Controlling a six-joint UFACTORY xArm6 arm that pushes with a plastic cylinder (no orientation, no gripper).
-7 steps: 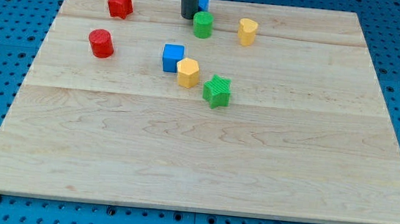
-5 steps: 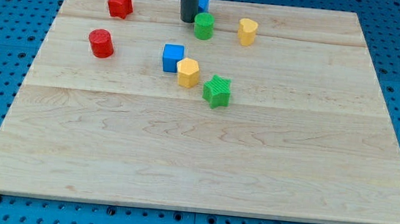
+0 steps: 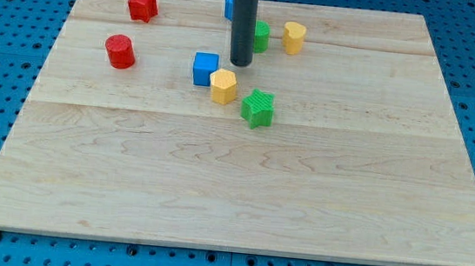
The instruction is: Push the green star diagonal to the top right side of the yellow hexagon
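The green star (image 3: 257, 109) lies near the board's middle, a small gap away from the lower right of the yellow hexagon (image 3: 223, 86). A blue cube (image 3: 205, 68) sits against the hexagon's upper left. My tip (image 3: 241, 63) stands just above and right of the hexagon, apart from it, and above the star. The rod partly hides a green cylinder (image 3: 261, 37) behind it.
A yellow block (image 3: 294, 37) sits right of the green cylinder. A blue block (image 3: 229, 6) peeks out at the top edge left of the rod. A red star (image 3: 142, 4) is at the top left, with a red cylinder (image 3: 120, 51) below it. The wooden board (image 3: 240, 194) lies on a blue pegboard.
My tip has moved down and to the right, from beside the green cylinder toward the yellow hexagon. The green cylinder has shifted a little to the right. The other blocks have not moved.
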